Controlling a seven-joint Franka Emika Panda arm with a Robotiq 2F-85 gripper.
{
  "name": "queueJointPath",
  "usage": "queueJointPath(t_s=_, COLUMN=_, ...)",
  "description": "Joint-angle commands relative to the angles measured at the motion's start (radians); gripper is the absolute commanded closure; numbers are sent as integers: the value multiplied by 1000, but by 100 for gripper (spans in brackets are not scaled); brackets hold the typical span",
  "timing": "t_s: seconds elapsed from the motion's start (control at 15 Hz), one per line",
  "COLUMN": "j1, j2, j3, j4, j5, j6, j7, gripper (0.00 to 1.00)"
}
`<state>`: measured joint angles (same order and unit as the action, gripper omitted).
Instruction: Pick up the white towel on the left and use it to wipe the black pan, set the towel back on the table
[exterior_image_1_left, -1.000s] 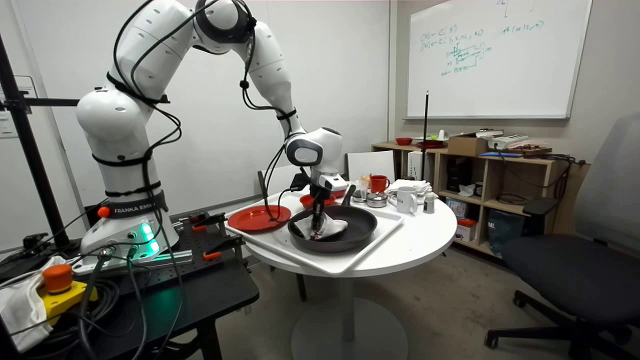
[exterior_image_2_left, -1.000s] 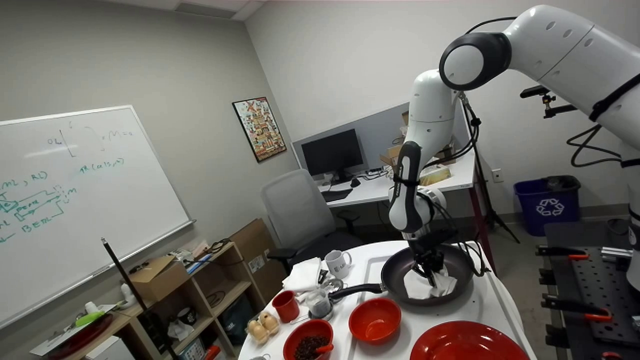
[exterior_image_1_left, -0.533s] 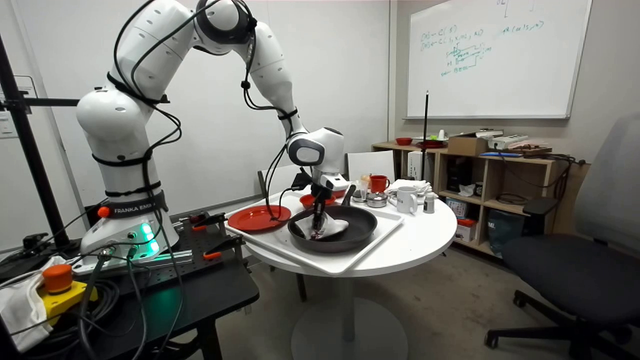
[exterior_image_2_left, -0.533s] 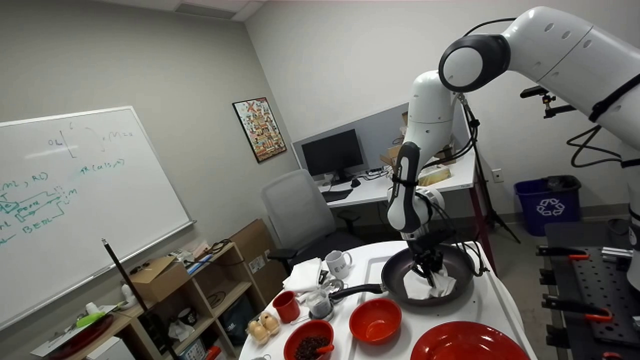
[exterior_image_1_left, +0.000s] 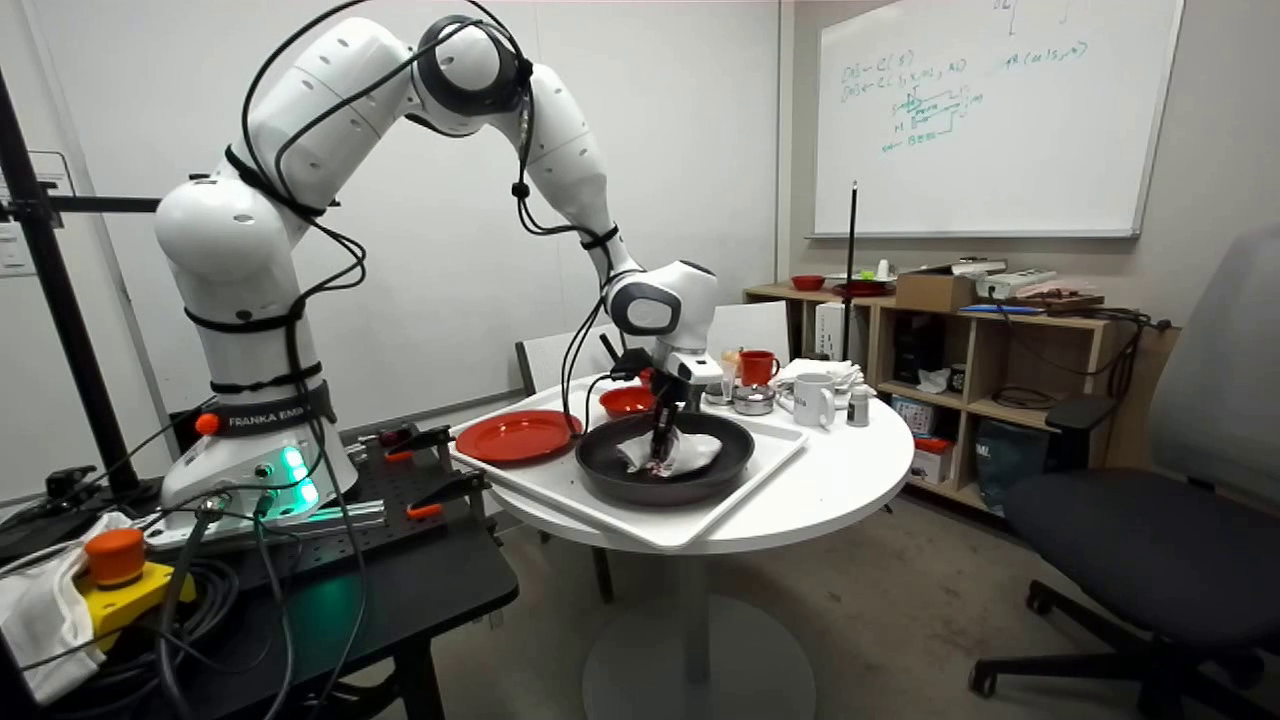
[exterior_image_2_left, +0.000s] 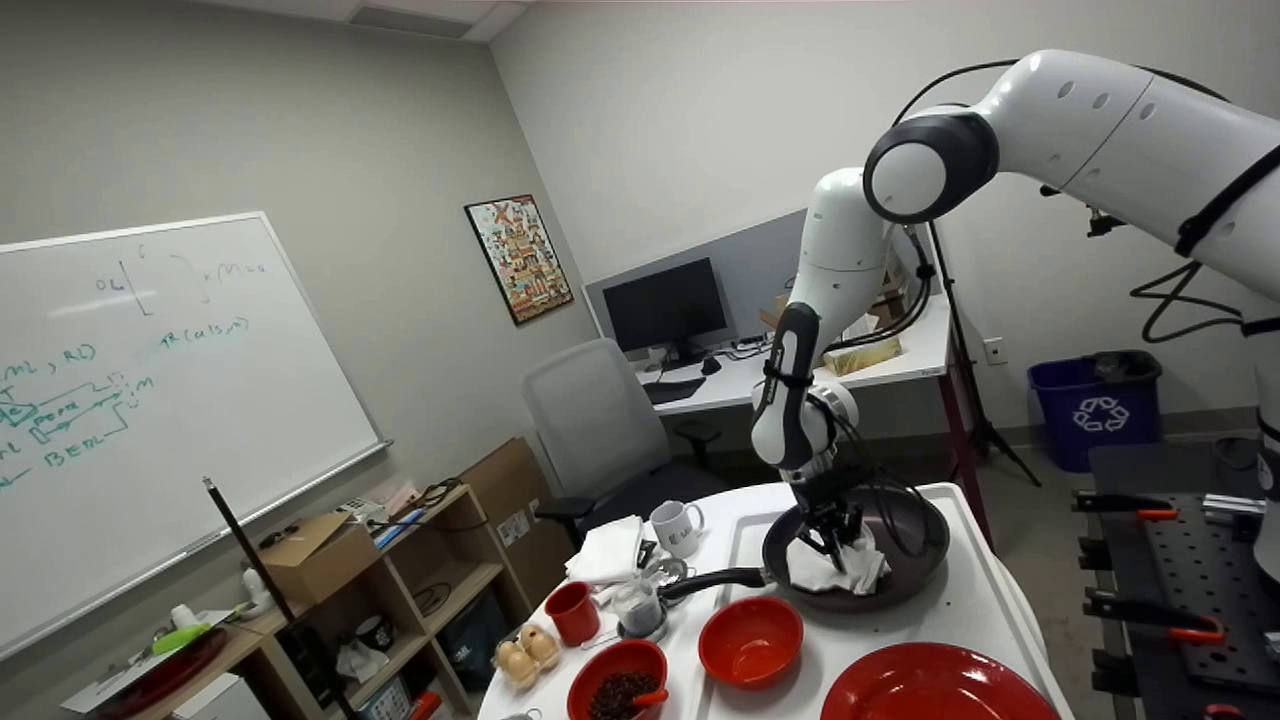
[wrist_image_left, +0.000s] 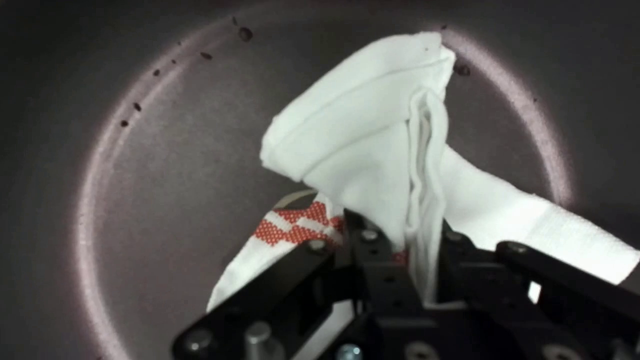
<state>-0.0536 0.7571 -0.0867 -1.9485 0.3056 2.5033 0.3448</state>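
Note:
The white towel (wrist_image_left: 360, 125), folded and with a red pattern on one part, lies bunched inside the black pan (wrist_image_left: 190, 150). My gripper (wrist_image_left: 407, 232) points down into the pan, shut on the towel, whose folds stand up between the fingers. Small dark specks dot the pan's inside around the cloth. In both exterior views the towel (exterior_image_1_left: 692, 455) rests on the pan's floor, towards the handle side (exterior_image_2_left: 710, 580). The pan (exterior_image_2_left: 915, 545) sits on a white tray on the round white table (exterior_image_1_left: 850, 475). Cloth covers the fingertips in part.
The white tray (exterior_image_1_left: 560, 490) also carries a red plate (exterior_image_1_left: 515, 437) and a red bowl (exterior_image_2_left: 750, 645). Beyond the handle stand a white mug (exterior_image_1_left: 813, 400), a red mug (exterior_image_2_left: 573, 612), folded white cloths (exterior_image_2_left: 605, 550), eggs (exterior_image_2_left: 527, 655) and a red bowl of beans (exterior_image_2_left: 617, 685).
Over the last half second my gripper has dragged the towel across the pan, away from the robot's base and towards the handle side. The pan has stayed in place.

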Motion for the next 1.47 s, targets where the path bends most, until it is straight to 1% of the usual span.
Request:
queueJointPath(t_s=0.0, j1=49, j2=65, j3=-42, j4=61, j5=-26, j6=73, j7=92, gripper=96)
queueJointPath(t_s=0.27, j1=83, j2=87, j3=-72, j4=54, j5=-28, j6=236, j7=133, gripper=96)
queueJointPath(t_s=0.67, j1=107, j2=120, j3=-85, j4=34, j5=-5, j6=479, j7=138, gripper=96)
queueJointPath(t_s=0.8, j1=100, j2=132, j3=-73, j4=25, j5=13, j6=573, j7=128, gripper=96)
queueJointPath(t_s=1.0, j1=75, j2=143, j3=-33, j4=-5, j5=52, j6=762, j7=110, gripper=96)
queueJointPath(t_s=1.2, j1=42, j2=152, j3=23, j4=-48, j5=76, j6=946, j7=92, gripper=96)
queueJointPath(t_s=1.33, j1=9, j2=155, j3=70, j4=-80, j5=69, j6=1056, j7=88, gripper=96)
queueJointPath(t_s=1.4, j1=43, j2=146, j3=31, j4=6, j5=89, j6=964, j7=84, gripper=96)
